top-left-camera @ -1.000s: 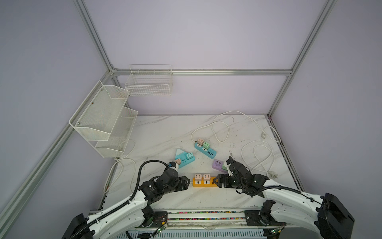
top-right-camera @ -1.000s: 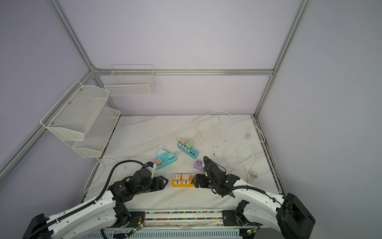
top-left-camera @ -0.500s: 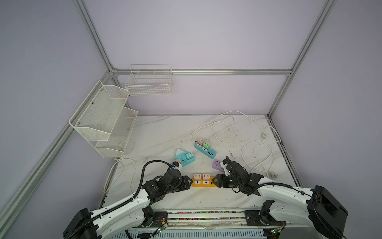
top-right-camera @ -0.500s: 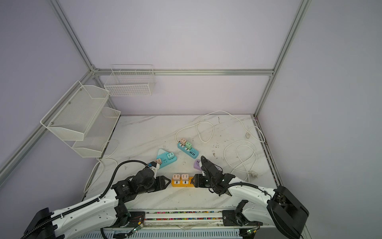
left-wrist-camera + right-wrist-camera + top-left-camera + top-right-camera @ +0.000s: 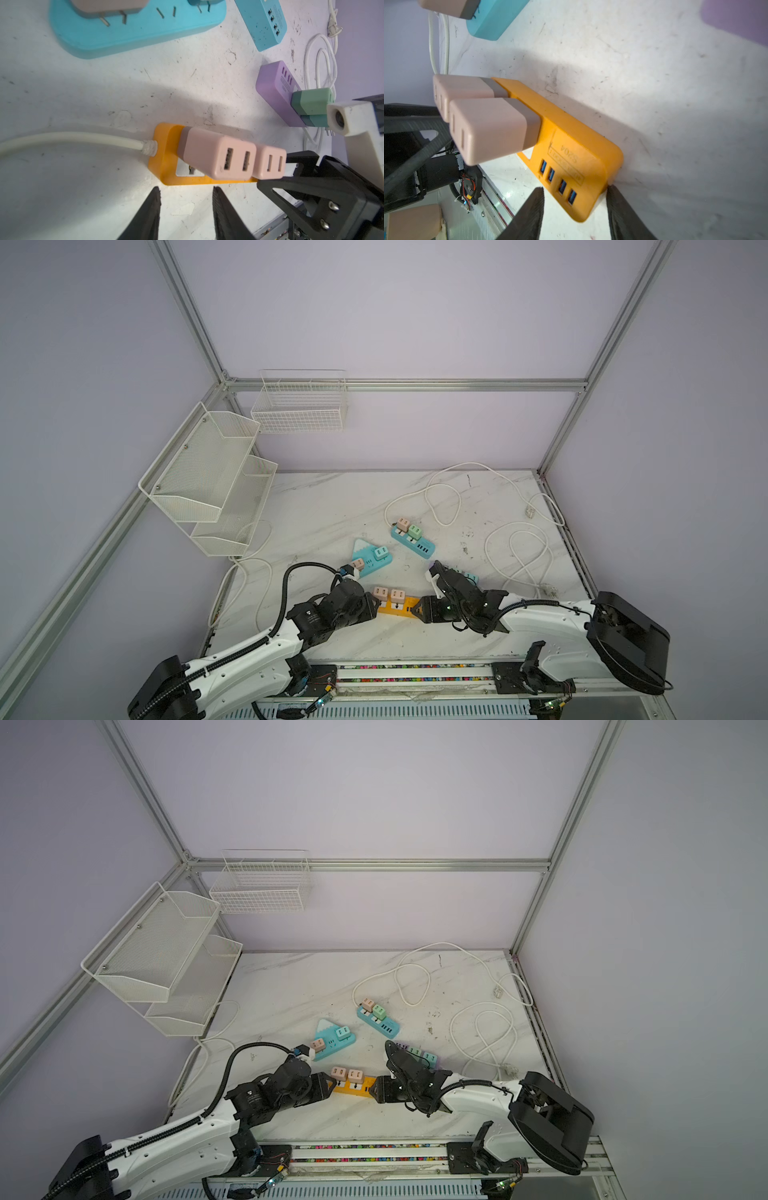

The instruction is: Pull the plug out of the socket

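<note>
Marble (image 5: 332, 506) | pink plugs (image 5: 220, 160) in orange strip (image 5: 164, 164) | left pincer (image 5: 186, 190) ajar, empty | right pincer (image 5: 575, 187) unclear

The orange power strip (image 5: 591, 149) is carrying raised letters beside its blue USB ports (image 5: 559, 186); upside down, the bigger line is seeming to read "S204". The framed line next to it, and the small label on the purple power strip (image 5: 270, 87), are appearing too blurred to read.

From where I stand there's one orange plastic power strip (image 5: 405, 611), one turquoise wedge-shaped strip (image 5: 362, 551), one turquoise bar strip (image 5: 424, 548), one purple strip (image 5: 272, 87), four pink cube plugs (image 5: 220, 158) and, I think, four greenish plugs (image 5: 309, 101).
</note>
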Available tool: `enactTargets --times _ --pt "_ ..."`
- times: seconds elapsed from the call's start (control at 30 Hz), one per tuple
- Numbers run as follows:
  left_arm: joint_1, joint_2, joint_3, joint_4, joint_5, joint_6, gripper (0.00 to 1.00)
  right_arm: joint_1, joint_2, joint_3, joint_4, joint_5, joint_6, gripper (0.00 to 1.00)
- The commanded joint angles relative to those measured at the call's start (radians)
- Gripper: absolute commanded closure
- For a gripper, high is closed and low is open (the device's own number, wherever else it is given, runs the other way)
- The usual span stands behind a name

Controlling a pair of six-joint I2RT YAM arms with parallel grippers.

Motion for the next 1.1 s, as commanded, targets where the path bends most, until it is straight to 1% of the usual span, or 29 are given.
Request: enactTargets --times 0.0,0.07,0.2,0.27,0.33,0.4,0.53,0.67,0.83,0.93,1.07 --pt "0.012 -0.070 -0.050 -0.052 -0.090 -0.011 0.58 0.037 0.041 0.035 0.104 -0.005 0.043 0.49" --pt "0.019 -0.103 -0.060 -0.085 -0.112 -0.019 0.58 0.056 0.069 0.054 0.123 -0.001 0.042 0.48" --pt "0.026 -0.136 -0.063 -0.117 -0.111 -0.022 0.58 0.073 0.097 0.075 0.136 0.006 0.032 0.45" --pt "0.028 -0.133 -0.050 -0.137 -0.113 -0.023 0.58 0.073 0.101 0.104 0.065 0.014 -0.015 0.44" --pt "0.028 -0.126 -0.042 -0.148 -0.112 -0.023 0.57 0.073 0.082 0.139 -0.038 0.053 -0.083 0.40" --pt "0.029 -0.121 -0.038 -0.154 -0.112 -0.025 0.57 0.073 0.042 0.146 -0.099 0.098 -0.123 0.36" --pt "0.030 -0.130 -0.013 -0.196 -0.123 -0.035 0.57 0.073 -0.035 0.163 -0.130 0.113 -0.175 0.33" --pt "0.030 -0.172 -0.015 -0.210 -0.141 -0.045 0.57 0.073 -0.063 0.193 -0.168 0.172 -0.223 0.32" --pt "0.032 -0.189 -0.008 -0.245 -0.144 -0.059 0.56 0.074 -0.025 0.262 -0.192 0.192 -0.318 0.31" --pt "0.030 -0.187 -0.038 -0.224 -0.152 -0.100 0.56 0.074 0.007 0.311 -0.206 0.197 -0.406 0.30" --pt "0.030 -0.179 -0.054 -0.169 -0.135 -0.124 0.56 0.077 0.059 0.399 -0.294 0.268 -0.503 0.29"
